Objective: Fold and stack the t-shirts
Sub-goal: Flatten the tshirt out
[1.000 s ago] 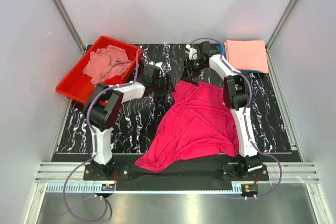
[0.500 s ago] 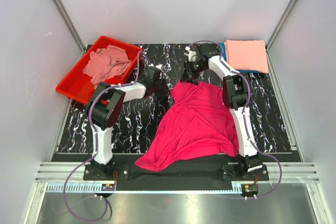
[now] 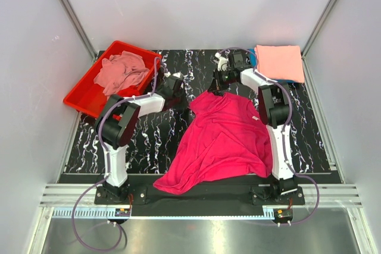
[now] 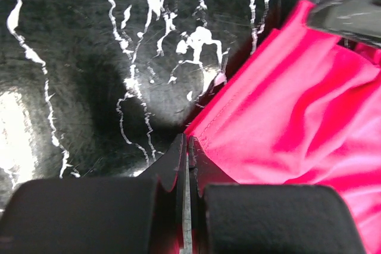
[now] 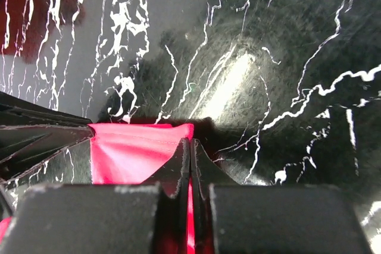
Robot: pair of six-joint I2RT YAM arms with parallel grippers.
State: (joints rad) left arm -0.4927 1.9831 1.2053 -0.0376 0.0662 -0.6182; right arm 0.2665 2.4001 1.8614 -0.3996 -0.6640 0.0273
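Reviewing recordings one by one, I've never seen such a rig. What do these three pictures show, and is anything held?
A robot's left arm and right arm are bolted at the near edge of a black table. One picture looks down from above and behind; the two close-ups come from a camera on each wrist. A bright pink t-shirt lies in the middle, a crumpled dusty pink shirt sits in a red tray far left, a folded peach shirt lies far right. Both the left gripper and the right gripper are shut on the bright pink t-shirt's far edge.
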